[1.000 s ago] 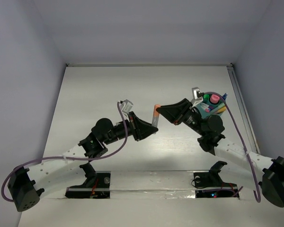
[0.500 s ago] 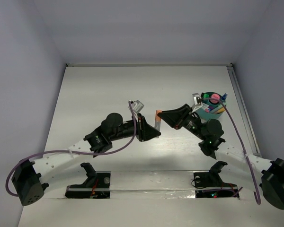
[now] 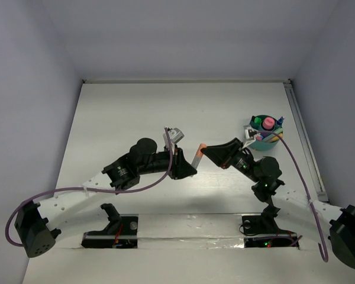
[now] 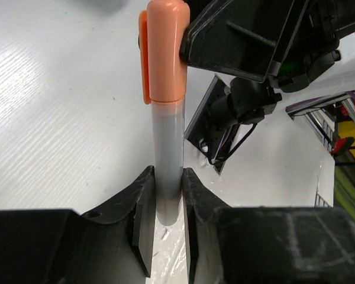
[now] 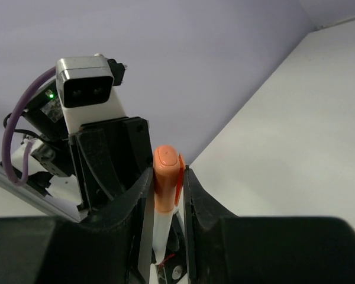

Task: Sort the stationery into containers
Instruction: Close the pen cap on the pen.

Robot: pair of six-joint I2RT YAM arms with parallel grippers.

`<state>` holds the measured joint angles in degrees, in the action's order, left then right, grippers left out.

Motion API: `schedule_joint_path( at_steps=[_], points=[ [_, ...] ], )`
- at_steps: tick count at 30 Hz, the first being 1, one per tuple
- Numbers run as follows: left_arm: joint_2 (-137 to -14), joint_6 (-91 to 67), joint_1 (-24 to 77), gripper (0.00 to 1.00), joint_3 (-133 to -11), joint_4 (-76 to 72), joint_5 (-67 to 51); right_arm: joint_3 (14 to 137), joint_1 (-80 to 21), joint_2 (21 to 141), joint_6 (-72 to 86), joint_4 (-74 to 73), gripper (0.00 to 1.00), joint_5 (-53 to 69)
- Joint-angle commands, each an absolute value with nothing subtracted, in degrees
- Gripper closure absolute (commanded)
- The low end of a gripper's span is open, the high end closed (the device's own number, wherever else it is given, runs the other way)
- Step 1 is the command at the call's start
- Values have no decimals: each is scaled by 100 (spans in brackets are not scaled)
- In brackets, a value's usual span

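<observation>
A marker with a salmon cap (image 3: 197, 155) and a pale grey barrel hangs above the table's middle, tilted, held from both ends. My left gripper (image 3: 193, 170) is shut on the barrel (image 4: 167, 154), its jaws (image 4: 168, 177) pressed to both sides. My right gripper (image 3: 203, 150) is shut on the salmon cap (image 5: 167, 171), one finger against the clip. The left wrist view shows the cap (image 4: 164, 53) with the right gripper's black fingers (image 4: 242, 35) on it. The teal tub (image 3: 255, 142) stands to the right, holding a pink-capped tube (image 3: 268, 123), a green cap (image 3: 257, 121) and pens.
The two arms meet nose to nose over the table's centre. A raised rail (image 3: 302, 130) runs along the right edge beside the tub. The left arm's camera block (image 5: 89, 89) and purple cable (image 5: 15, 142) sit close behind the marker.
Both grippers have drifted toward the near edge with the marker between them, and it now leans. The right gripper has pulled away from the tub; the left arm has swung right.
</observation>
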<state>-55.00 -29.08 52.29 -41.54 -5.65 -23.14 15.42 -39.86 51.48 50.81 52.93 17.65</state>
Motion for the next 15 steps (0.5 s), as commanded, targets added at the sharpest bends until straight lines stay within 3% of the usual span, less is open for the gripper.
schedule_joint_path(
  at_steps=[1,15],
  points=[
    [-5088,-2883,4825,100,-5493,-3586,-1353,827,-4508,5449,4658,2979,100,3428],
    [-5941,-3068,4712,100,-6134,-3727,-1714,993,-5308,6003,4685,3068,100,2927]
  ],
)
